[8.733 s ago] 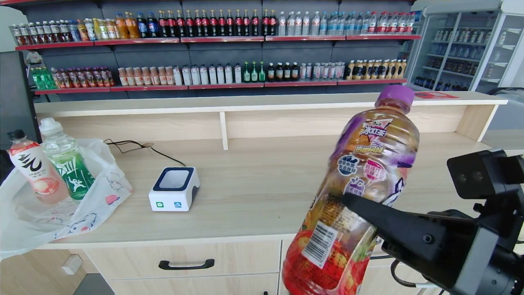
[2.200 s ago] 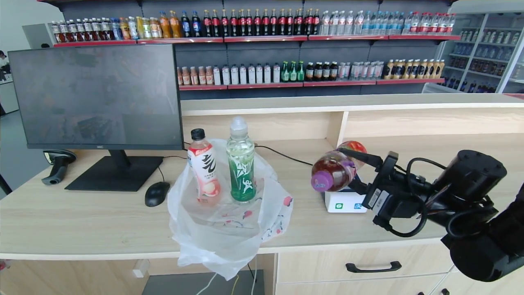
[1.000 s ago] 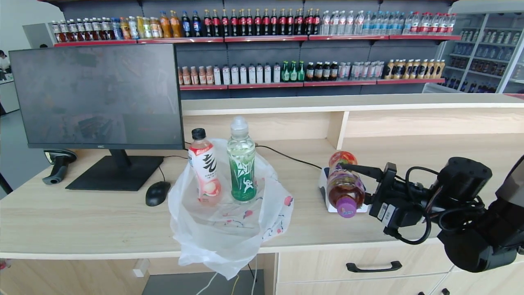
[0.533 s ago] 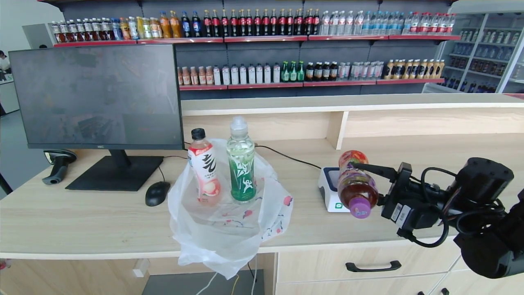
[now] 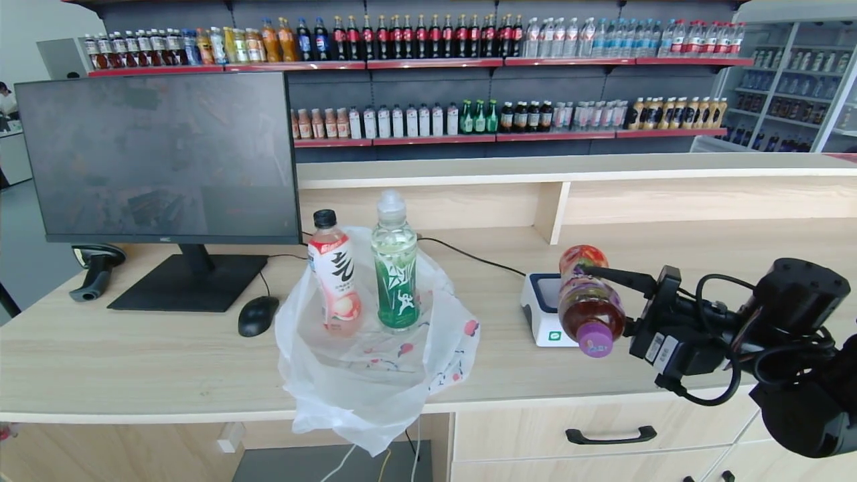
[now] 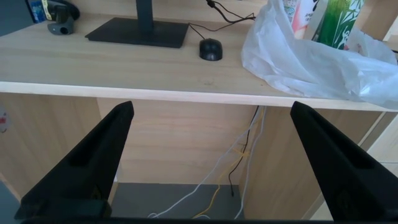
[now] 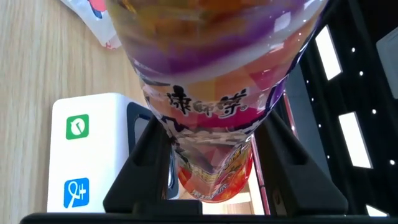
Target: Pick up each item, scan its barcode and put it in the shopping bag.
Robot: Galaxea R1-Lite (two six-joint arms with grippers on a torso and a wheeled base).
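My right gripper (image 5: 600, 294) is shut on a purple-capped tea bottle (image 5: 589, 309), held lying over with its cap toward me, just right of and above the white barcode scanner (image 5: 542, 311). In the right wrist view the bottle (image 7: 217, 93) sits between the black fingers (image 7: 149, 165), with the scanner (image 7: 87, 155) beside it. The white shopping bag (image 5: 375, 375) lies open on the counter with a pink bottle (image 5: 333, 274) and a green bottle (image 5: 395, 268) standing in it. My left gripper (image 6: 211, 155) is open and level in front of the counter, with the bag (image 6: 311, 62) ahead to the right.
A monitor (image 5: 161, 157), mouse (image 5: 257, 316) and handheld scanner (image 5: 97, 268) occupy the counter's left. A raised ledge (image 5: 569, 167) runs along the back, with drink shelves behind it. A cable (image 5: 469, 256) runs to the scanner. Drawers with a black handle (image 5: 609, 436) are below.
Over the last second my right gripper has carried the bottle a little to the right, from over the scanner to its right side. The bag and its bottles have not moved.
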